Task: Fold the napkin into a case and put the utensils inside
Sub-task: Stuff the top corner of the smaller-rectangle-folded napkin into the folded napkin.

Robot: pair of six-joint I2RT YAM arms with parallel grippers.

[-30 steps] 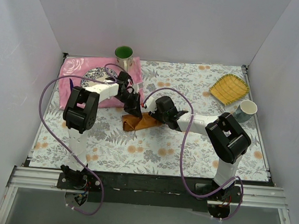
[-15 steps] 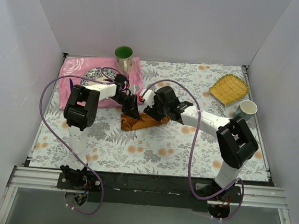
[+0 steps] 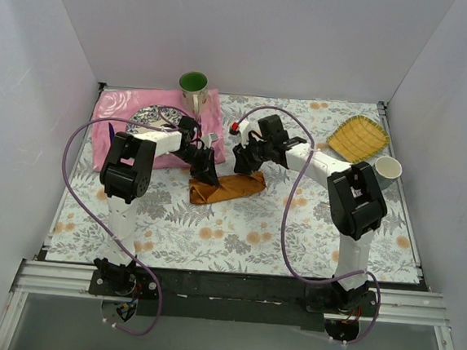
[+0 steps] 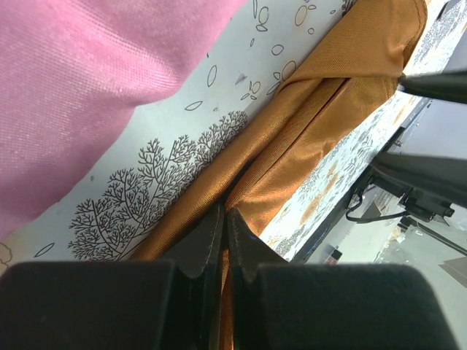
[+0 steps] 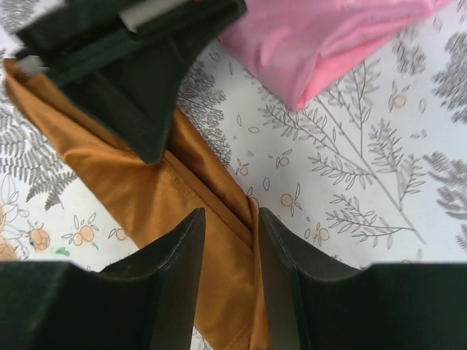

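Closest to me, two white-and-black arms rise from a metal rail (image 3: pixel 224 287) at the near edge, each trailing one purple cable. Beyond them the surface (image 3: pixel 237 233) is covered by a matte cloth printed with grey ferns and small orange blossoms. One napkin (image 3: pixel 228 188) lies on it just short of the middle: shiny rust-orange satin, folded into a narrow, slightly rumpled strip that runs left to right, with long creases along its length. The left end effector (image 4: pixel 224 215) is down at the strip's left end, its two black fingers pressed together with a sliver of the orange cloth pinched between them. The right end effector (image 5: pixel 230 215) hangs over the strip's far right part, its two black fingers standing partly apart on either side of a raised fold. It has hold of nothing. Farther back on the left lies one pink cloth (image 3: pixel 110 131), soft and finely woven, bunched at its edges, carrying one round patterned plate (image 3: pixel 137 122). At that cloth's far edge stands one cup (image 3: pixel 193 84), green inside. Well over to the far right sits one yellow ribbed tray (image 3: pixel 358 138), roughly square with upturned corners, and just beside it one white cup (image 3: pixel 388 167).
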